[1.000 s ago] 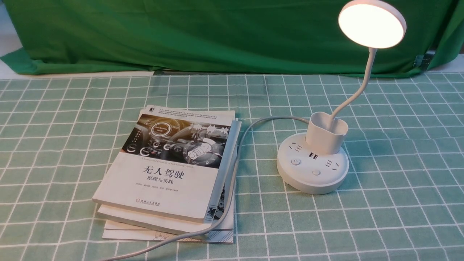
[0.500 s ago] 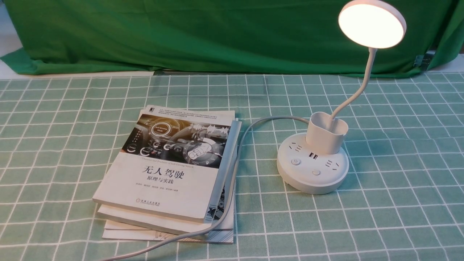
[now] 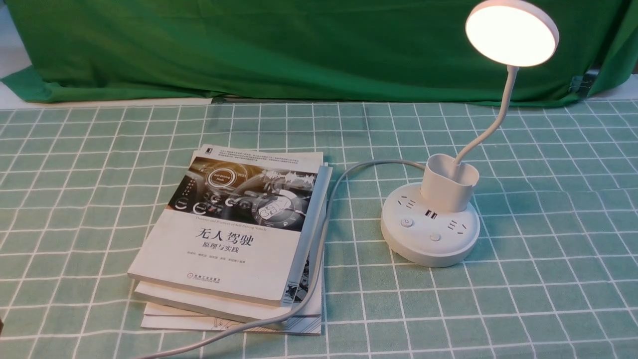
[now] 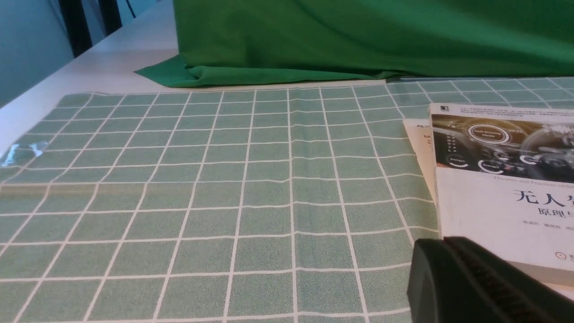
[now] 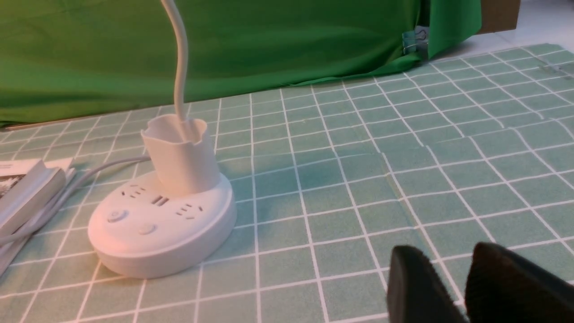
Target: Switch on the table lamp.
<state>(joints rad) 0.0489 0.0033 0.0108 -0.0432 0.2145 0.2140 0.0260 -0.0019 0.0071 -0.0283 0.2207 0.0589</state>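
Probably done: the left arm's dark jaws (image 4: 441,269) are closed, parked clear; right of the stacked white paperback books (image 3: 219,239), the glowing white plastic disc-headed lamp (image 3: 431,239) stands upright, buttons facing near, for easy pressing; the right arm's black jaws (image 5: 441,273) hang parted, empty.

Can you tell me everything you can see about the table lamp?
The white table lamp looks like plastic and is switched on: its round, flat head glows brightly, tilted toward us. A thin, curvy neck rises from an open cup on the round base. The base has two sockets, two small slots, a power button and a plain button. It stands upright on the checked tablecloth, right of the books, and no pincer touches it.
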